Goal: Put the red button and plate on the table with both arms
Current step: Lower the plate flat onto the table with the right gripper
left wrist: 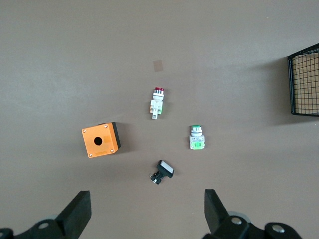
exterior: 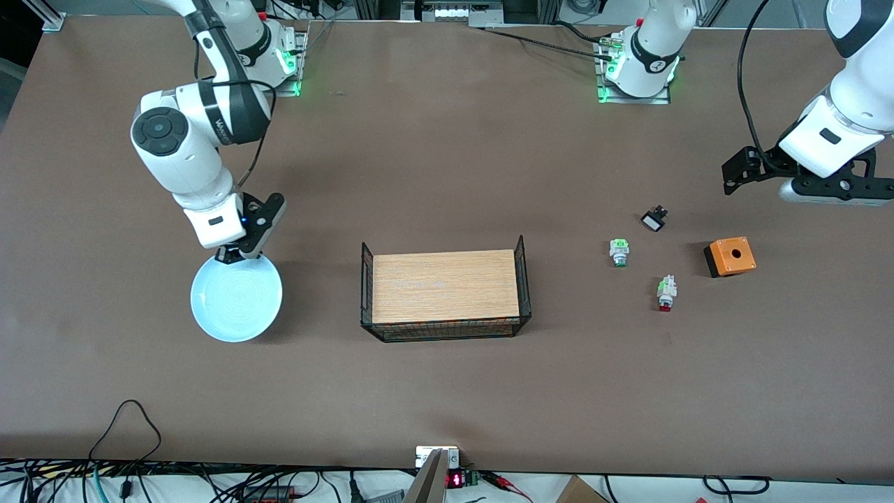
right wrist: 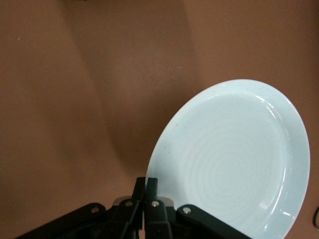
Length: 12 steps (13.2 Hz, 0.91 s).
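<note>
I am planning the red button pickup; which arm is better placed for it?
Left. Its open hand hangs over the table near the red button, while the right hand is shut on the plate rim.

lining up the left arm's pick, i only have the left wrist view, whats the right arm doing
Observer: The right tool is shut on the rim of the plate, toward the right arm's end of the table.
Operator: is the plate flat on the table
Observer: No; the right wrist view shows its rim pinched between the fingers.
Operator: wheres my tool over
Observer: The left tool is open, over bare table near the orange box, not over the red button.
</note>
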{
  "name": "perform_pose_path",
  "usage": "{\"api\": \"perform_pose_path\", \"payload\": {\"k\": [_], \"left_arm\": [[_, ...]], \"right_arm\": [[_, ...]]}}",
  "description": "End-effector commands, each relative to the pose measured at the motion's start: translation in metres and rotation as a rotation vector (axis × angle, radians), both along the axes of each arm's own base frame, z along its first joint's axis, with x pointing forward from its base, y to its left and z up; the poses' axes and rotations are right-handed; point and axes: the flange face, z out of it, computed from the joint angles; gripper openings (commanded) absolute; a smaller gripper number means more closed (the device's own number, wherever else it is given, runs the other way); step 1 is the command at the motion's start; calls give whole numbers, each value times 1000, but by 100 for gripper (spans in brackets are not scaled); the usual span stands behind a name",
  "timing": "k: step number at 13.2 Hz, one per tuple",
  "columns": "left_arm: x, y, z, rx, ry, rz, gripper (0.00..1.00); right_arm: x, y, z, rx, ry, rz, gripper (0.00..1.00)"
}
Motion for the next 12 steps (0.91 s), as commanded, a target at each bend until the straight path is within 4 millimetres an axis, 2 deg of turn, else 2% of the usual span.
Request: {"api": "perform_pose_path", "payload": {"k": [1,3,8,12], "left_arm": [[-5,-1,5,-12,3,-4,100],[-6,-3,7,-11,7,-8,100],[-6,-4,9,-11,27,-10,100],[-5,-4,10,-11,26,-10,100]], "right_arm": [[-19,-24,-19,11,-15,20,0],[-24,-45,-44,14,-25,48,0],[-30,-52,-73,19,-20,76,0],[-35,-68,-116,36,-39,104,0]]}}
